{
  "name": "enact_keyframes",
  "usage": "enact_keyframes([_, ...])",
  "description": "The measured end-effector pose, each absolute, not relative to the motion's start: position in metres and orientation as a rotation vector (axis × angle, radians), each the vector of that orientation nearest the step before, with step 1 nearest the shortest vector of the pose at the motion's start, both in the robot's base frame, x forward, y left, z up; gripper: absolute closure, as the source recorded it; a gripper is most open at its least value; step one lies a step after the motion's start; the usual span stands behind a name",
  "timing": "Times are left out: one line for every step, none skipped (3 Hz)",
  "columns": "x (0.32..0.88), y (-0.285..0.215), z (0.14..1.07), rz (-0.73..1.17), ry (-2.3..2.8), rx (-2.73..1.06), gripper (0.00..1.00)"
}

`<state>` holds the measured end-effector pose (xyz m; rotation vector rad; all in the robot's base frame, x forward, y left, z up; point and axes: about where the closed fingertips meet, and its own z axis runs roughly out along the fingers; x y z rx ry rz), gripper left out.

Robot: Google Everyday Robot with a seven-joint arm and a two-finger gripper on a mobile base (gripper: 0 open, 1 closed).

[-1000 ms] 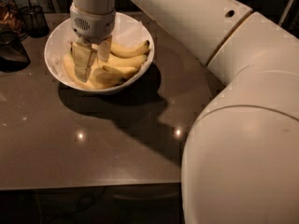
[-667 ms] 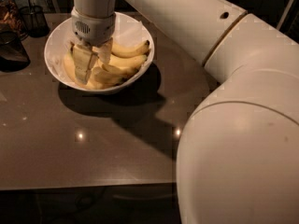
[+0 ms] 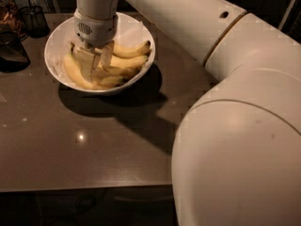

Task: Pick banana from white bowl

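Observation:
The white bowl (image 3: 55, 44) stands at the back left of the brown table (image 3: 84, 145), lined with white paper. A bunch of yellow bananas (image 3: 129, 60) lies in it, tips to the right. My gripper (image 3: 96, 62) hangs straight down from its white wrist, lowered into the bowl onto the left half of the bunch and touching the bananas. The wrist hides the bowl's far rim.
Dark glass jars (image 3: 11, 51) and a dark wire holder (image 3: 35, 18) stand left of the bowl at the table's edge. My large white arm (image 3: 235, 126) fills the right side of the view. The table's front edge (image 3: 84, 185) runs along the bottom.
The gripper stays down in the bowl at about the same spot. The arm's big upper links have shifted a little in the foreground. The bananas have not visibly moved.

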<state>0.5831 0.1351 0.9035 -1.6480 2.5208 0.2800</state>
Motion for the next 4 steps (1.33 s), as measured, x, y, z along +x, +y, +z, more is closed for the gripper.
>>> enact_keyframes([0.582, 0.12, 0.905, 0.257, 2.508, -1.608, 0.75])
enact_keyframes([0.583, 0.122, 0.904, 0.26, 2.501, -1.602, 0.99])
enact_keyframes([0.583, 0.122, 0.904, 0.26, 2.501, -1.602, 1.0])
enact_keyframes([0.582, 0.123, 0.916, 0.311, 2.403, -1.635, 1.0])
